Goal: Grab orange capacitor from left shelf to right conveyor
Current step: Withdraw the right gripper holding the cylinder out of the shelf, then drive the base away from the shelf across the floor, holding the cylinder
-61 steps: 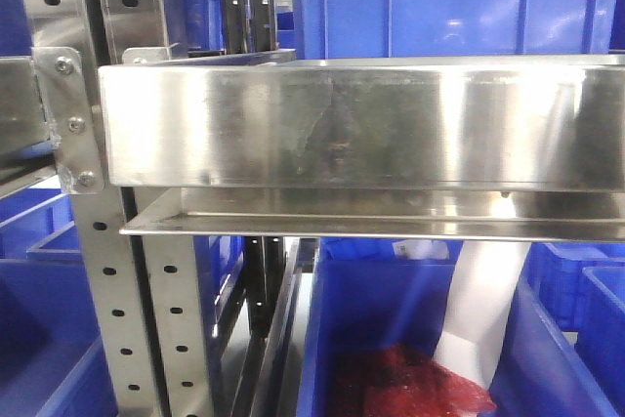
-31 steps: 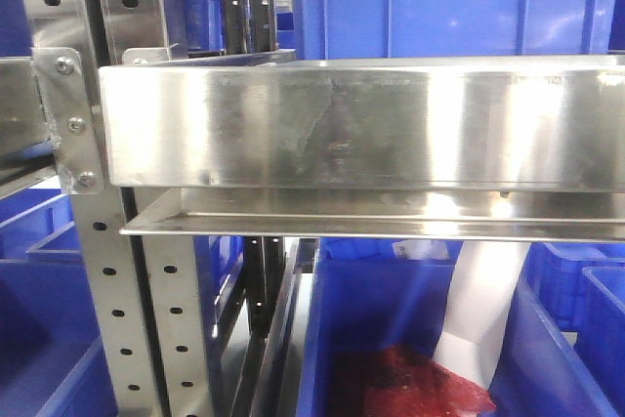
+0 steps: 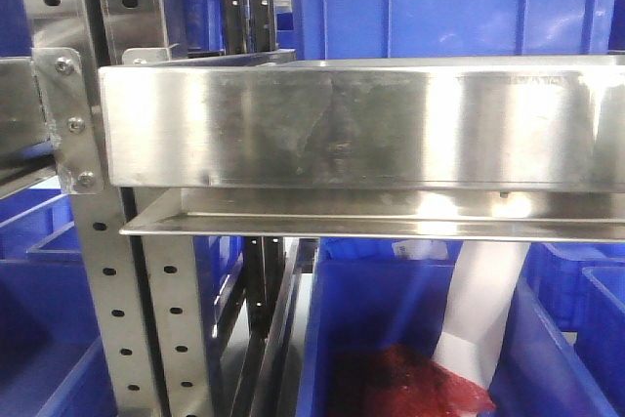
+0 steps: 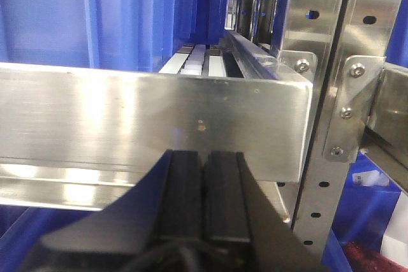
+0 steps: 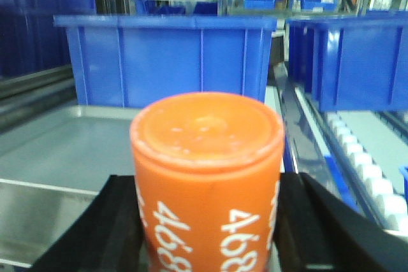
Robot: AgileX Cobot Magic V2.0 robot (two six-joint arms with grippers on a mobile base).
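Observation:
The orange capacitor (image 5: 207,176), a cylinder with white "4680" print, fills the right wrist view, held upright between my right gripper's (image 5: 207,234) black fingers (image 5: 115,227). Behind it lie a steel shelf surface (image 5: 64,144) and blue bins. The brushed stainless-steel left shelf (image 3: 361,124) with its tall front lip spans the front view; the capacitor does not show there. My left gripper (image 4: 204,183) is shut and empty, its black pads together just in front of the shelf lip (image 4: 146,119). The conveyor shows at the right of the right wrist view.
Perforated steel uprights (image 3: 98,271) hold the shelf at its left (image 4: 331,93). Blue plastic bins stand behind the shelf (image 3: 449,2) and below it (image 3: 391,339), one holding red material (image 3: 410,383) and white paper (image 3: 479,310). White rollers (image 5: 370,164) run at the right of the right wrist view.
An orange blur at the front view's top right corner one second ago is gone from that view. The shelf and bins have not moved.

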